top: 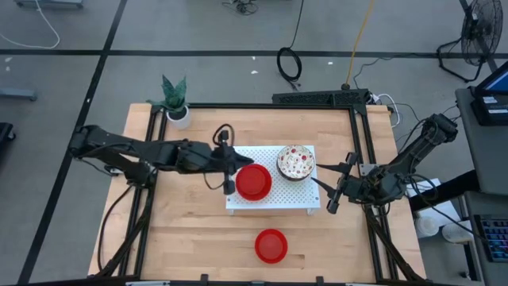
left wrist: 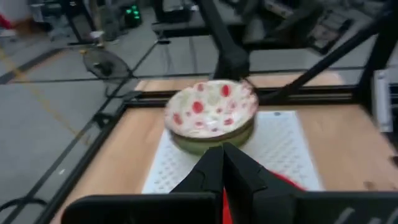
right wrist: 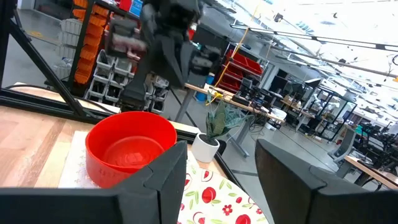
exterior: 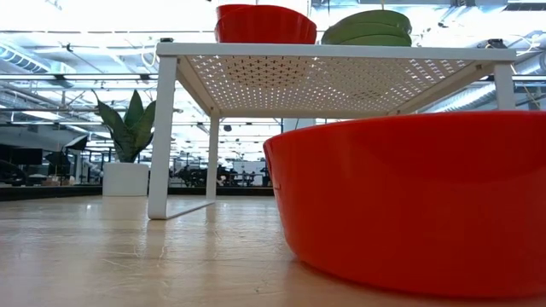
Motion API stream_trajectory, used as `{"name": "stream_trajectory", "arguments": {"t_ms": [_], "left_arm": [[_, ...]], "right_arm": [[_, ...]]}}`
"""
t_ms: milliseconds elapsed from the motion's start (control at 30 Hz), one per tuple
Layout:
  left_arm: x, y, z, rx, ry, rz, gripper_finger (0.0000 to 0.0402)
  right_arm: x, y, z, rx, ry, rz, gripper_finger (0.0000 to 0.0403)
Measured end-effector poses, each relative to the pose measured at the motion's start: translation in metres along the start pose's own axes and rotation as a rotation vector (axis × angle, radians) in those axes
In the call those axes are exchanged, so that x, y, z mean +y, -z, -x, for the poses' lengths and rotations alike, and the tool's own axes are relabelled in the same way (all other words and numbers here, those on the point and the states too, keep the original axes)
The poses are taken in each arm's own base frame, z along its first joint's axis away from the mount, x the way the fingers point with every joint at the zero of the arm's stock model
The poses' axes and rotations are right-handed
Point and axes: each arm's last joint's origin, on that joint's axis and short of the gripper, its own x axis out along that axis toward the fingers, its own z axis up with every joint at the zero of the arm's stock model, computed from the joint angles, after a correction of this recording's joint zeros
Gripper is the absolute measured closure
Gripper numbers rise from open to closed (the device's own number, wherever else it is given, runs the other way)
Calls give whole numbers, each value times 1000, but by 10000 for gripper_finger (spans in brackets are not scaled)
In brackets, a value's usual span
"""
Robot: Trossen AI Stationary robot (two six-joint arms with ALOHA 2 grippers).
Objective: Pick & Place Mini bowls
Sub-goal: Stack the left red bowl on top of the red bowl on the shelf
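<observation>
A white perforated board [top: 274, 199] stands on legs in the middle of the table. On it sit a stack of two plain red bowls [top: 253, 182] and a stack of white red-speckled bowls [top: 296, 161] with green outsides. Another red bowl [top: 271, 245] rests on the table nearer the front edge. My left gripper [top: 232, 171] is shut at the left rim of the red bowls on the board; in the right wrist view it [right wrist: 177, 78] stands just above that rim, apart from it. My right gripper [top: 332, 189] is open and empty at the board's right end, beside the speckled bowls [right wrist: 214, 198].
A white plant pot [top: 178, 111] with a green plant stands at the table's far left corner. The table's black frame [top: 361, 143] runs along its edges. Bare wood lies left of the board and along the front edge.
</observation>
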Motion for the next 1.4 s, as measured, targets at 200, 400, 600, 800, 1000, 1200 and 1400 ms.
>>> {"name": "stream_trajectory", "arguments": {"t_ms": [200, 400, 600, 800, 1000, 1200, 1400], "left_arm": [[-14, 18, -4, 92, 8, 2, 398], [-13, 42, -12, 136, -44, 40, 398], [-9, 47, -13, 145, -75, 65, 397], [-7, 36, -8, 65, -62, 53, 397], [-7, 39, -8, 90, -62, 51, 399], [-7, 53, -20, 180, -82, 84, 395], [-5, 56, -24, 196, -96, 111, 390]], "right_arm": [[0, 0, 0, 0, 0, -3, 227], [0, 0, 0, 0, 0, -3, 227], [0, 0, 0, 0, 0, -3, 227], [0, 0, 0, 0, 0, -3, 227], [0, 0, 0, 0, 0, -3, 227], [0, 0, 0, 0, 0, -7, 227], [0, 0, 0, 0, 0, -7, 227]]}}
